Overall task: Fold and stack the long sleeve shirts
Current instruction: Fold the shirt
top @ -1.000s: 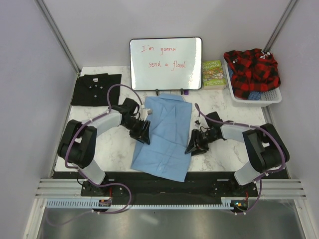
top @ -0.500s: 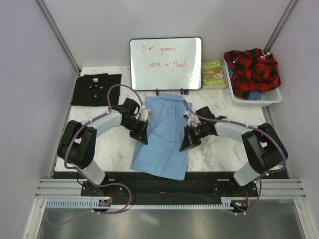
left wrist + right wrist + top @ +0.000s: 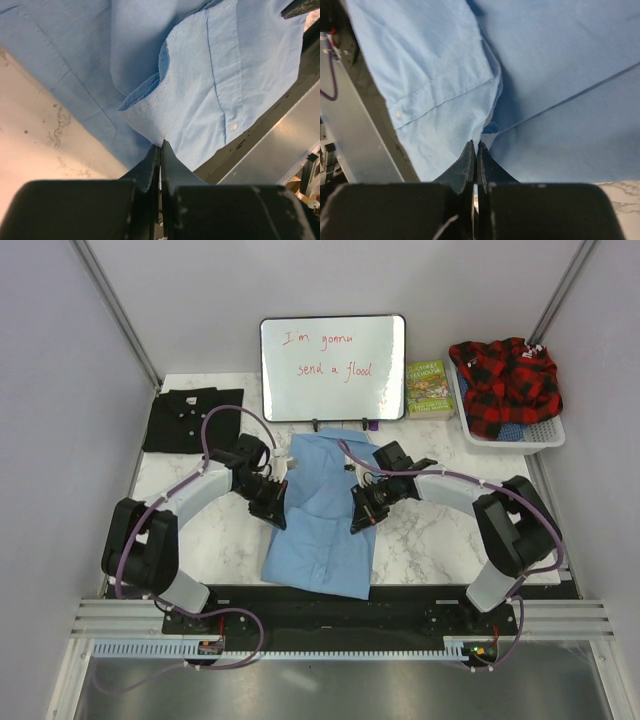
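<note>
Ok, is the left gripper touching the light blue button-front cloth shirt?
Touching. Left wrist view shows the left gripper shut on a fold of the light blue shirt.

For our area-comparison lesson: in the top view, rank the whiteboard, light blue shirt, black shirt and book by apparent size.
Largest: light blue shirt and whiteboard, too alike to rank.
Then black shirt.
Smallest: book.

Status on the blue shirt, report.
Left gripper shut on light blue shirt, left edge. Right gripper shut on right edge. Black shirt folded, far left. No obstruction seen.
</note>
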Robot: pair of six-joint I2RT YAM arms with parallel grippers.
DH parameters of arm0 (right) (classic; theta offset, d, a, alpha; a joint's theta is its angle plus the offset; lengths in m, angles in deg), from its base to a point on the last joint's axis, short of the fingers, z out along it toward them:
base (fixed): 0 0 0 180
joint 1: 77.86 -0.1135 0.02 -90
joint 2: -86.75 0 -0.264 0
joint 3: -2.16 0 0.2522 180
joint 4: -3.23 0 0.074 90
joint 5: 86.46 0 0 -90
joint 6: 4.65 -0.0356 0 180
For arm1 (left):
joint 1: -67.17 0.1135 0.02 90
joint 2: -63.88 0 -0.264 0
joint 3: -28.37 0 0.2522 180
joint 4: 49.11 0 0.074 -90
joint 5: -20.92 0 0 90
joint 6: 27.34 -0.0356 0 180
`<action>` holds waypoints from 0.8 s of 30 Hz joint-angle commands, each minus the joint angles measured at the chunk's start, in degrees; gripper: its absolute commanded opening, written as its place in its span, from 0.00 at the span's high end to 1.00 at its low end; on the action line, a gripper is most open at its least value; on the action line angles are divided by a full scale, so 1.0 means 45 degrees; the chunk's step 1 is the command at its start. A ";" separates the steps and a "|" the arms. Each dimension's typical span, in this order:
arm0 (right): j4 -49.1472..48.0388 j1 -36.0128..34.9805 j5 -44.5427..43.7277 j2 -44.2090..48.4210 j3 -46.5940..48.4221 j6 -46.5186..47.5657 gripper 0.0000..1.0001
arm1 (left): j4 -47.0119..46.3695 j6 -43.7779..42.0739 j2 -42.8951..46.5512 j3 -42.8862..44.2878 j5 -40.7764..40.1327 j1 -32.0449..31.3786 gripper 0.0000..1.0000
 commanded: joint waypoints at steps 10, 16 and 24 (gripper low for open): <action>0.0369 0.0034 -0.3024 -0.2174 0.1297 0.0986 1.00 | 0.0134 -0.0095 -0.2803 0.1118 -0.0902 0.1037 0.95; 0.0563 0.0581 -0.4119 -0.3168 0.2077 0.1199 1.00 | -0.0528 0.0588 -0.3761 0.1548 -0.0667 0.1018 0.95; 0.1168 0.1284 -0.4318 -0.3679 0.3152 0.1748 1.00 | -0.1252 0.1350 -0.4271 0.1959 -0.0492 0.1057 0.95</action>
